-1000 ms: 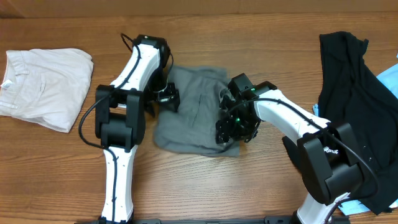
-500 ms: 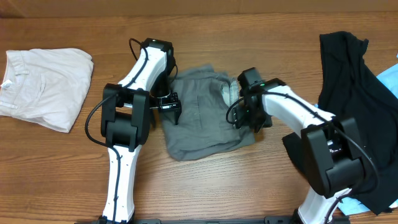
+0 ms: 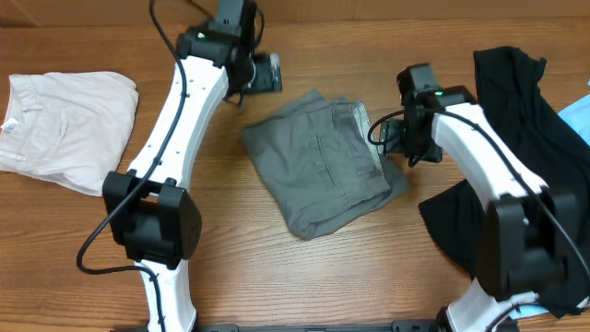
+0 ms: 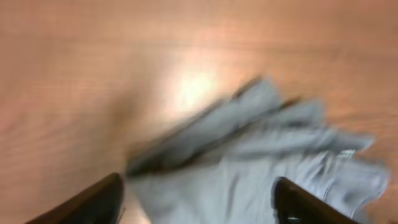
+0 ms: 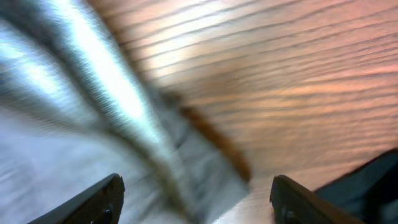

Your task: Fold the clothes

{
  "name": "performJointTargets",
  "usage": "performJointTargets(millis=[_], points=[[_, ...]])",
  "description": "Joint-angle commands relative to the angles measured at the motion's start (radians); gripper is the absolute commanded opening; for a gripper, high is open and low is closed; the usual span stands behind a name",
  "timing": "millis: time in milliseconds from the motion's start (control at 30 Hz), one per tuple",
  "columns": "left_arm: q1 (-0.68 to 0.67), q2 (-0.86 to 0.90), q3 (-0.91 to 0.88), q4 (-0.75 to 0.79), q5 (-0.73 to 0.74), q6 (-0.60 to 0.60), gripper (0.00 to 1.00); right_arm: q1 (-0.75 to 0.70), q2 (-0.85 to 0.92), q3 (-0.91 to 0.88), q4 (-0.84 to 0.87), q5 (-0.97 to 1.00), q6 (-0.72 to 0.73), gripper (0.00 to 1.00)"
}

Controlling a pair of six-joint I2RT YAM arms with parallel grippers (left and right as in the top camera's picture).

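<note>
Two empty: left gripper, right gripper gaping; shorts between white garment, black garment.

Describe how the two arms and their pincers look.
Both are built alike: the left arm and right arm have slim white links joined by chunky black joint housings. Thin black cables loop loosely alongside them. The left pincer and right pincer each end in two dark, blunt fingers. No markings are readable.

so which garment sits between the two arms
The grey shorts, mid-table; the white garment lies far left, the black garment far right.
</note>
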Motion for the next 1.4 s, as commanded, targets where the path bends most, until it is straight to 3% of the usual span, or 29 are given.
performJointTargets(millis=[0,100,233,400,500,600,767,1000,1100,1167,1200,1233,1367], points=[[0.005,0.080,-0.009,0.026,-0.018,0.034,0.71,0.010,-0.066,0.029,-0.045,-0.249,0.011,0.79],[0.003,0.146,-0.009,0.014,0.000,0.038,0.65,0.010,-0.063,0.011,-0.087,-0.396,-0.008,0.77],[0.003,0.234,-0.009,-0.037,0.055,0.050,0.56,0.017,-0.057,-0.045,-0.086,-0.474,-0.061,0.68],[0.004,0.320,-0.009,-0.166,0.093,0.051,0.44,0.041,-0.029,-0.139,-0.051,-0.478,-0.092,0.65],[0.004,0.346,-0.009,-0.298,0.092,0.052,0.38,0.056,-0.015,-0.252,0.068,-0.471,-0.103,0.66],[0.004,0.348,-0.009,-0.409,0.098,0.051,0.37,0.055,-0.014,-0.324,0.166,-0.397,-0.101,0.65],[0.004,0.348,-0.009,-0.576,0.100,0.052,0.34,0.019,-0.014,-0.362,0.313,-0.088,-0.048,0.65],[0.004,0.272,-0.008,-0.553,0.101,0.052,0.36,-0.007,-0.014,-0.354,0.437,-0.069,-0.054,0.66],[0.003,0.181,-0.008,-0.476,0.136,0.066,0.49,-0.005,-0.014,-0.354,0.437,-0.069,-0.057,0.67],[0.003,0.121,-0.008,-0.411,0.208,0.089,0.73,-0.005,-0.014,-0.354,0.437,-0.069,-0.056,0.67],[0.002,0.087,-0.008,-0.369,0.267,0.099,0.91,-0.005,-0.014,-0.354,0.437,-0.069,-0.056,0.67],[-0.003,0.048,-0.008,-0.303,0.335,0.116,1.00,-0.005,-0.014,-0.354,0.437,-0.069,-0.056,0.68],[-0.024,0.042,-0.008,-0.237,0.339,0.122,1.00,-0.005,-0.014,-0.354,0.435,-0.069,-0.056,0.72]])
